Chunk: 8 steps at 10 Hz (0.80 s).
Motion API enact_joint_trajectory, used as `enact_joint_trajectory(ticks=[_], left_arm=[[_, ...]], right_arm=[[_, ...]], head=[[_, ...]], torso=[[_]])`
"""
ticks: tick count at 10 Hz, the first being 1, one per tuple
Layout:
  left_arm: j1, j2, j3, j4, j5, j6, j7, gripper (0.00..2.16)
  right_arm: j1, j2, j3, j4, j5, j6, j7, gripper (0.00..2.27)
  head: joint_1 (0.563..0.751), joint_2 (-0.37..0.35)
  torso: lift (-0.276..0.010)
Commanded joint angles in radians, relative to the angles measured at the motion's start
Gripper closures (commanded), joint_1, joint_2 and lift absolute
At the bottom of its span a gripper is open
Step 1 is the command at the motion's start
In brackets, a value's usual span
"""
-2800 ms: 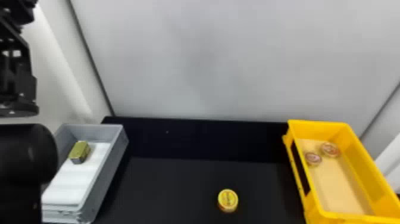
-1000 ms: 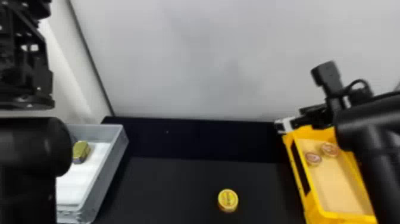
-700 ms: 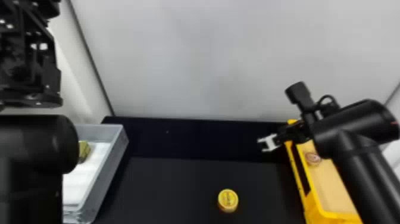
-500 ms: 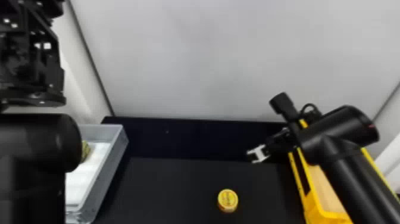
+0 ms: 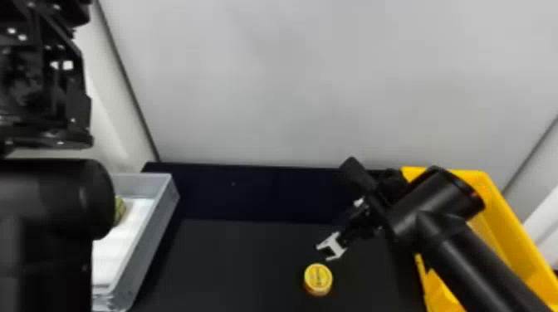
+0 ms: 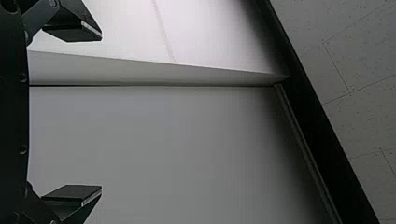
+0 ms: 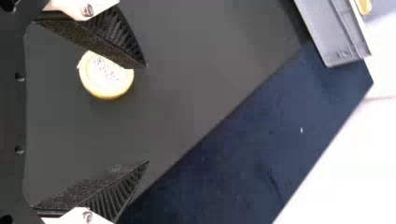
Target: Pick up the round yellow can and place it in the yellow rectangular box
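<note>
The right gripper [image 5: 330, 248] hung near the round yellow can [image 5: 318, 279] in the head view, on its far side, its arm slanting across the yellow rectangular box [image 5: 500, 211]. The can sat on the dark tabletop [image 5: 232, 265], left of that box, its round yellow top facing up. Over at the left, the left arm [image 5: 54, 199] partly covered a grey tray [image 5: 162, 215] and the small greenish tin [image 5: 119, 209] in it. In the left wrist view, the left gripper [image 6: 101, 113] stood spread before pale panels [image 6: 163, 140]. In the right wrist view, the right gripper's two fingers were wide apart, one partly hiding the can; I couldn't tell whether they touched.
</note>
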Motion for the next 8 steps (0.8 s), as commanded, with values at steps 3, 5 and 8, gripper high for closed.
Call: enact_joint_trajectory(ticks=[3, 5, 8], left_arm=[[0.001, 0.003, 0.002, 0.006, 0.005, -0.008, 0.000, 0.12], [0.000, 0.003, -0.001, 0.006, 0.005, -0.008, 0.000, 0.12], [-0.003, 0.002, -0.006, 0.008, 0.005, -0.008, 0.000, 0.12]], right_arm=[[0.004, 0.006, 0.057, 0.066, -0.047, -0.060, -0.006, 0.05], [0.003, 0.015, 0.072, 0.118, -0.045, -0.094, -0.006, 0.05], [-0.002, 0.023, 0.066, 0.161, -0.030, -0.125, -0.004, 0.05]], head=[[0.663, 0.054], [0.663, 0.054], [0.663, 0.054]], torso=[[-0.010], [-0.010], [-0.010]])
